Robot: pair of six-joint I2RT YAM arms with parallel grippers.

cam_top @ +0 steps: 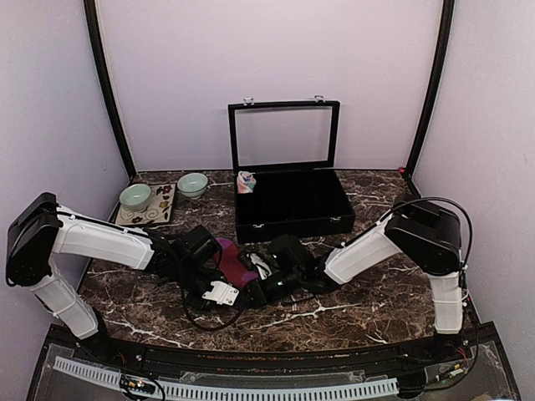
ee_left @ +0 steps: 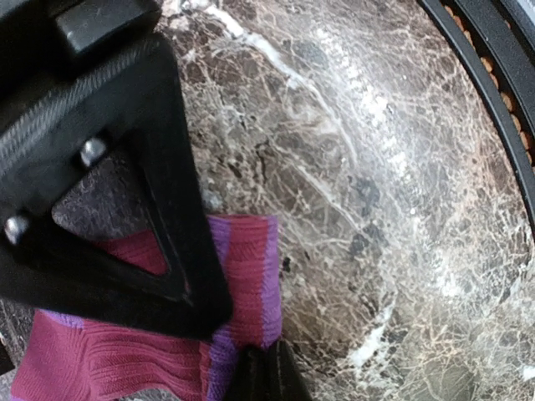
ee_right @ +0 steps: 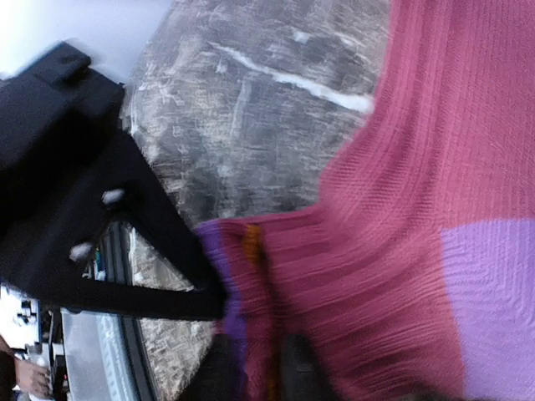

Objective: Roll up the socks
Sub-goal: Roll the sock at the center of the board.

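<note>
The maroon sock (cam_top: 231, 260) with purple stripes lies on the marble table between my two grippers. My left gripper (cam_top: 219, 284) is shut on its striped end; the left wrist view shows the sock (ee_left: 247, 276) pinched between the fingers. My right gripper (cam_top: 259, 288) is opening on the same sock's edge, where the right wrist view shows maroon fabric (ee_right: 393, 251) with a purple and orange rim between the fingers. The salmon-pink sock (cam_top: 246, 180) with mint and white patches sits rolled in the black box's back left corner.
An open black case (cam_top: 292, 209) with its lid up stands behind the grippers. Two pale green bowls (cam_top: 135, 196) (cam_top: 192, 184) and a patterned tray (cam_top: 159, 209) sit at the back left. The table's front rail (ee_left: 501, 100) runs close by.
</note>
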